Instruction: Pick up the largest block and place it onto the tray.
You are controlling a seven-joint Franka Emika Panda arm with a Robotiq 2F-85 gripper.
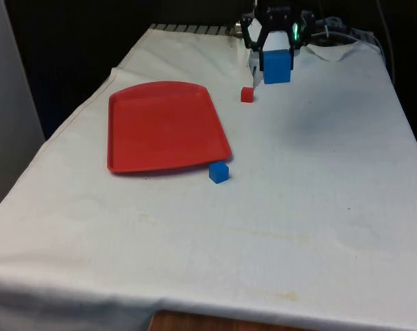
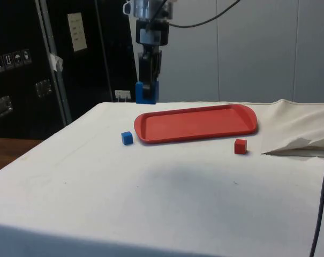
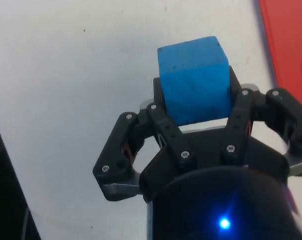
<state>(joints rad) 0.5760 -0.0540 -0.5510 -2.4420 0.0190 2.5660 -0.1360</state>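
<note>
Presently: black two-finger gripper (image 1: 277, 58), fingers pinching the large blue cube block (image 1: 276, 66) (image 3: 193, 85) (image 2: 146, 92), block raised clear of the white tablecloth (image 1: 277, 207). Flat red plastic tray (image 1: 163, 127) (image 2: 196, 123) on the cloth, at 8 o'clock from the held block in the front view. Small red cube (image 1: 247, 94) (image 2: 240, 146) on the cloth at 7 o'clock, near the block. Small blue cube (image 1: 219, 172) (image 2: 127, 138) just beside the tray's near corner.
</note>
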